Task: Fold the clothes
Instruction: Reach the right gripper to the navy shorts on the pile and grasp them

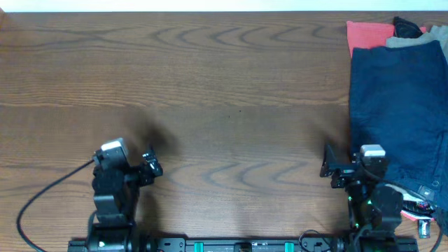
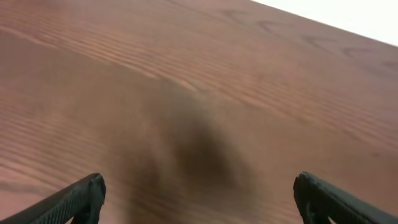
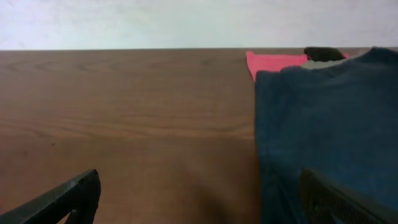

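Observation:
The dark navy blue shorts (image 1: 399, 112) lie folded at the table's right edge, on top of other clothes. They fill the right side of the right wrist view (image 3: 323, 124). My right gripper (image 1: 334, 166) is open and empty, just left of the shorts' near edge; in its wrist view its jaws (image 3: 199, 193) span bare wood and the shorts' left edge. My left gripper (image 1: 150, 164) is open and empty over bare wood at the front left, with its jaws (image 2: 199, 196) wide apart.
A coral-red cloth (image 1: 369, 33) and a khaki-grey garment (image 1: 420, 38) stick out from under the shorts at the back right corner. A black cable (image 1: 49, 189) loops from the left arm. The wooden table (image 1: 224, 105) stretches between the arms.

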Controlling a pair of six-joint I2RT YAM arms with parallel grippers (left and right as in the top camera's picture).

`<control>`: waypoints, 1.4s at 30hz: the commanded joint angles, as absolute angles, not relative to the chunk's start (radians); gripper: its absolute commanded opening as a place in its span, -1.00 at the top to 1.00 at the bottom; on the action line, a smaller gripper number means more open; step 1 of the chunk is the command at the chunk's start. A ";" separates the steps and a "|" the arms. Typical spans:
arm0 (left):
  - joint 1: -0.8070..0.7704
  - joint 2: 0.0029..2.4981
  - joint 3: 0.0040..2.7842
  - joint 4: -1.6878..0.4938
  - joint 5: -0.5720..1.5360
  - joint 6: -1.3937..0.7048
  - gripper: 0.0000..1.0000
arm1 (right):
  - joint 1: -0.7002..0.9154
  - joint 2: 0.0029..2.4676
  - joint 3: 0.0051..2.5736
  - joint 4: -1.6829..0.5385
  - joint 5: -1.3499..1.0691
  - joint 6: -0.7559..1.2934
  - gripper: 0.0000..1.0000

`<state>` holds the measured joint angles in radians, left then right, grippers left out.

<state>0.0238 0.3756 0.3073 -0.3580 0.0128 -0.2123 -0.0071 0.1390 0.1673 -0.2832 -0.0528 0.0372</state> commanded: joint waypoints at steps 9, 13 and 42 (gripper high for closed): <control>0.027 0.623 0.641 -0.648 0.142 -0.242 -0.96 | 0.006 0.567 0.530 -0.548 -0.005 0.051 -0.99; 0.027 0.676 0.714 -0.756 0.146 -0.241 -0.96 | 0.006 0.772 0.643 -0.686 0.047 0.052 -0.98; 0.027 0.691 0.746 -0.822 0.149 -0.242 -0.96 | 0.006 1.520 0.738 -0.701 0.467 0.363 0.91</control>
